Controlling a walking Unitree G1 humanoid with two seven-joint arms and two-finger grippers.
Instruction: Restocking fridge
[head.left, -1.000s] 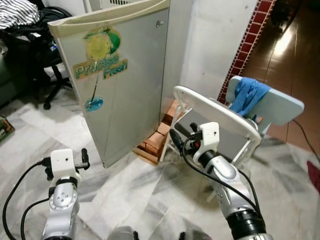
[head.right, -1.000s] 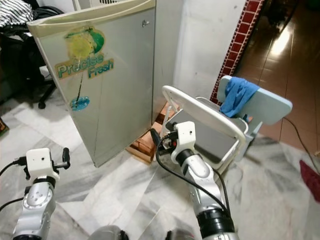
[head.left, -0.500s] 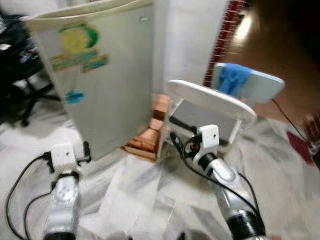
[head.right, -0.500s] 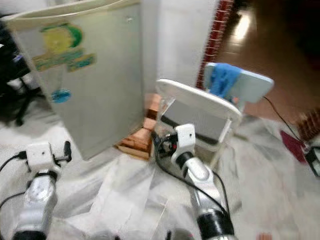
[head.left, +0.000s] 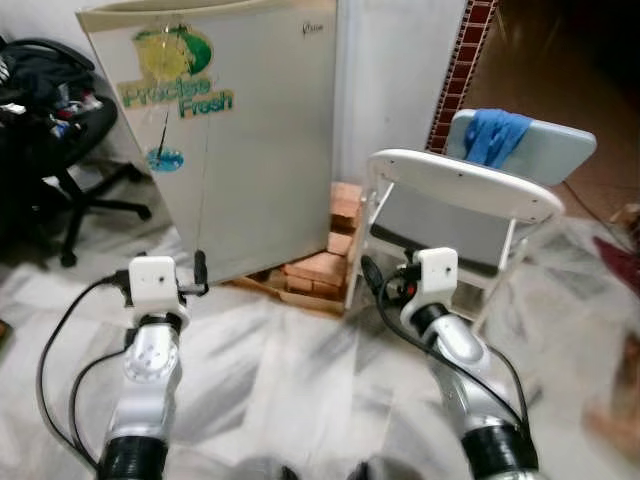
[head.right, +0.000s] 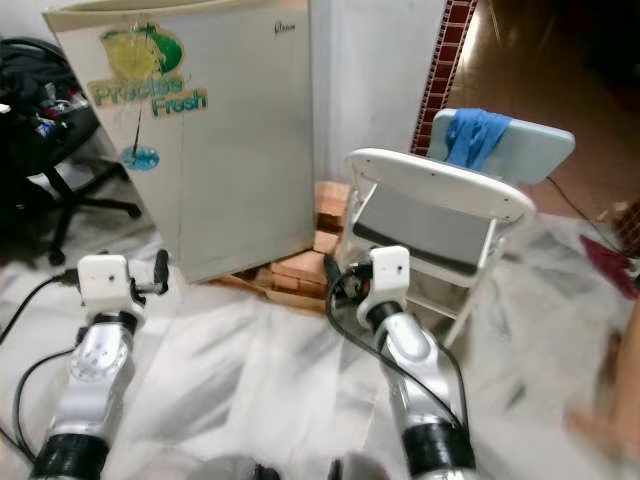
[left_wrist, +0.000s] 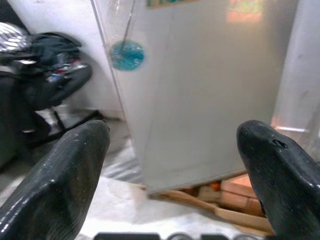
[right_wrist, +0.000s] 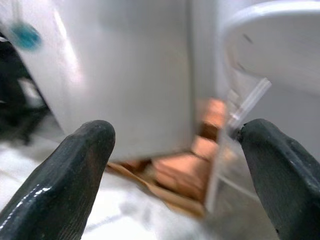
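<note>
A small grey fridge (head.left: 250, 140) with a "Precise Fresh" sticker stands ahead, its door shut. It rests on a wooden board and bricks (head.left: 318, 268). My left gripper (left_wrist: 170, 165) is held low in front of the fridge's lower left part, open, with nothing between its fingers (left_wrist: 60, 180). My right gripper (right_wrist: 170, 165) is also open and holds nothing. It points at the gap between the fridge's right corner and a white folding chair (head.left: 455, 185). Both grippers are short of the fridge and touch nothing.
The white folding chair stands close to the fridge's right side. A pale blue chair (head.left: 555, 150) with a blue cloth (head.left: 495, 135) is behind it. A black office chair (head.left: 55, 130) is at the left. The floor is marbled white tile (head.left: 300, 370).
The whole picture has shifted, so the camera has moved. The fridge front now faces me more squarely. Both arms have moved, grippers still open.
</note>
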